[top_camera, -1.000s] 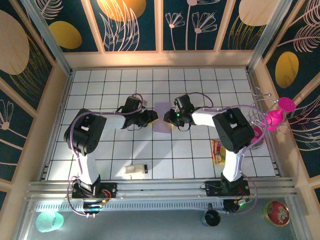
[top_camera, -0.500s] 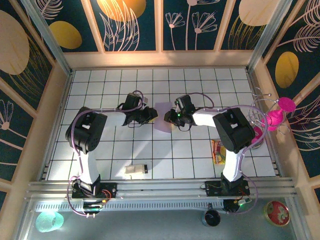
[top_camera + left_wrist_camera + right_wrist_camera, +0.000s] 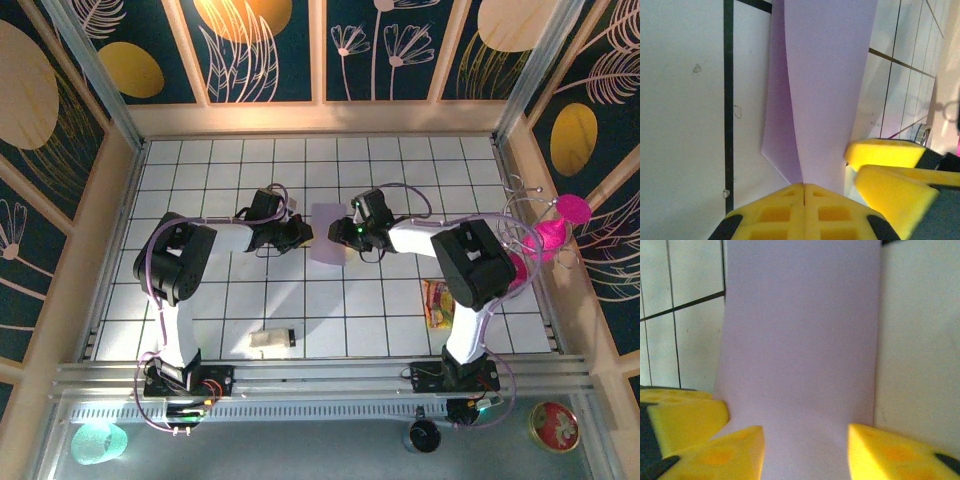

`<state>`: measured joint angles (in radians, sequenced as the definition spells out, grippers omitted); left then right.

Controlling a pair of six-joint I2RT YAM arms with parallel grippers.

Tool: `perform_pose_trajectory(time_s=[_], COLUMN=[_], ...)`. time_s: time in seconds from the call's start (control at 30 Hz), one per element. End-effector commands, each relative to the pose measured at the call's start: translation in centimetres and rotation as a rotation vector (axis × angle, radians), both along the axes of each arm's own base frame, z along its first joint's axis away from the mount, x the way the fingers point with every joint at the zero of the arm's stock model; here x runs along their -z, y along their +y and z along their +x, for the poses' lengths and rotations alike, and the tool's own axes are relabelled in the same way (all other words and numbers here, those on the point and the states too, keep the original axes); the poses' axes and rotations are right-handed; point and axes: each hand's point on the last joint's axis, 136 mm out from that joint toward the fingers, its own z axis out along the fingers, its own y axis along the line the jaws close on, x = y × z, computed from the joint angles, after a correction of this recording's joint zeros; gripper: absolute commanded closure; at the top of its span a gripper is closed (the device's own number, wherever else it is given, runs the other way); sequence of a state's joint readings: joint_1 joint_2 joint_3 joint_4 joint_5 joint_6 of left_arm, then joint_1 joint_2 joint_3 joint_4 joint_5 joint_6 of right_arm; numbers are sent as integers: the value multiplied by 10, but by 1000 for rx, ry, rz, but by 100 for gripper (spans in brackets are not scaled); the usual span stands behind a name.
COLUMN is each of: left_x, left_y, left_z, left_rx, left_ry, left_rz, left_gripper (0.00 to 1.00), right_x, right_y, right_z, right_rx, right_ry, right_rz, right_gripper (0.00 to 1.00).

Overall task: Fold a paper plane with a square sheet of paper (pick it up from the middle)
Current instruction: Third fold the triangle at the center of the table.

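The square sheet of paper (image 3: 327, 234) sits at the middle of the desk (image 3: 380, 310), between both arms. The left claw (image 3: 804, 186) is pinched tight on one edge. The right claw (image 3: 805, 435) has its jaws apart, straddling the opposite edge.

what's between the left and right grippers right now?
The square sheet of paper lies between left gripper and right gripper, clearest in the top view; the left one pinches its edge.

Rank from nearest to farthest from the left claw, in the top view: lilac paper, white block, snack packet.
1. lilac paper, pinched in the left claw.
2. white block, near edge.
3. snack packet, near right.
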<state>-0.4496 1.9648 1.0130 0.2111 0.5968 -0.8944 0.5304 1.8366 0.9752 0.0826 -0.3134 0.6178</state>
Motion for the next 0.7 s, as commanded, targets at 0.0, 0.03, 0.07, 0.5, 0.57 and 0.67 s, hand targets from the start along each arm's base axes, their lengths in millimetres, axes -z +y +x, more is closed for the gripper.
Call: perform_pose_trajectory(time_s=[0.0,0.03,0.07,0.5,0.57,0.67], left_x=[-7,-9,-12,-33,-32,-32], left_y=[0,0,-1,-2,-2,-2], left_z=[6,6,6,7,7,7], left_rx=[-8,-13,-17,-55,-55,-55], left_ry=[-1,-3,-4,-7,-5,-3], left_rz=[-10,-15,-23,-78,-77,-76], left_gripper=[99,99,99,99,99,99], right_x=[-43,-50,-55,-58,-53,-44], right_y=[-11,-11,-11,31,37,44], right_z=[14,14,12,-37,-45,-52], right_rx=[-17,-32,-53,-360,-394,-429], right_ry=[-201,-238,-275,-585,-606,-630], right_rz=[-34,-42,-57,-315,-341,-386], right_gripper=[45,43,41,36,35,34])
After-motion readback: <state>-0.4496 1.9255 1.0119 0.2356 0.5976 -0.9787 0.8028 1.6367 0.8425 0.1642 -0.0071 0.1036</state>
